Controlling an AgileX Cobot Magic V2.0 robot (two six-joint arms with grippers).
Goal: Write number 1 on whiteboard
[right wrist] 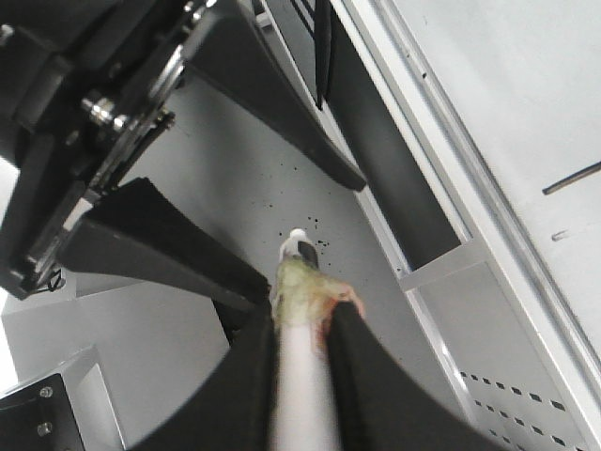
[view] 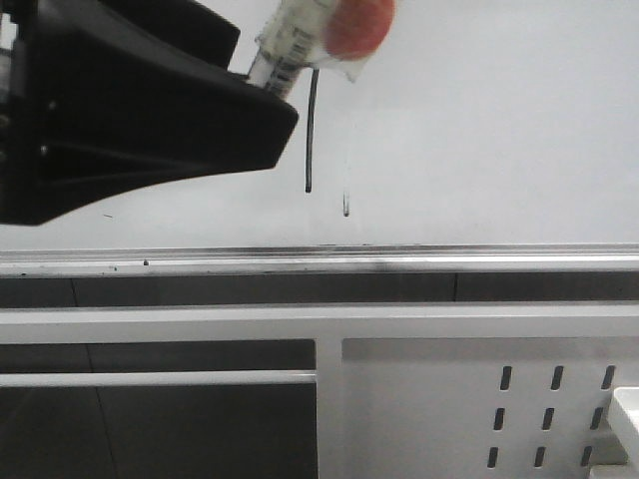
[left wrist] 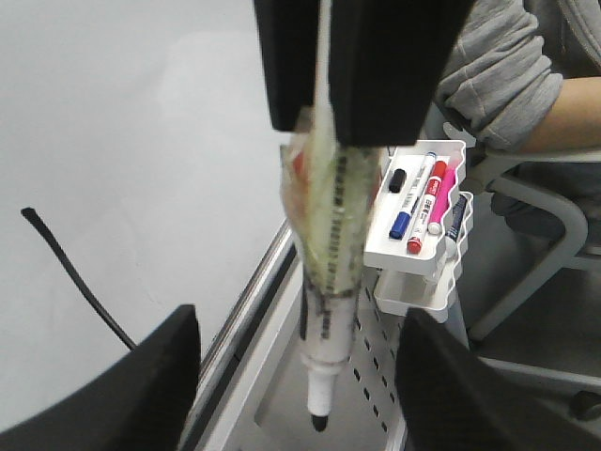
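Step in hand, as judged: the number 1 (view: pixel 311 130) appeared complete, so the marker (left wrist: pixel 324 282) was to be taken clear of the whiteboard (view: pixel 479 120). To do this well, draw the tip straight away from the glossy surface. Do not slide it sideways, since a sideways drag would add a stray line beside the stroke. Hold the clamping force constant until the tip is well apart from the board.

The right gripper (right wrist: pixel 305 315) was clenched on the tape-wrapped barrel of the marker. The left gripper (left wrist: pixel 299 319) was released, its fingers spread wide on either side of the marker's tip end and touching nothing.

The number 1 stood as a thin black near-vertical stroke on the board, above the silver ledge (view: pixel 399 261) along its lower edge. It lay left of a short faint grey mark (view: pixel 346 205). In the left wrist view the marker tip was well apart from the stroke.
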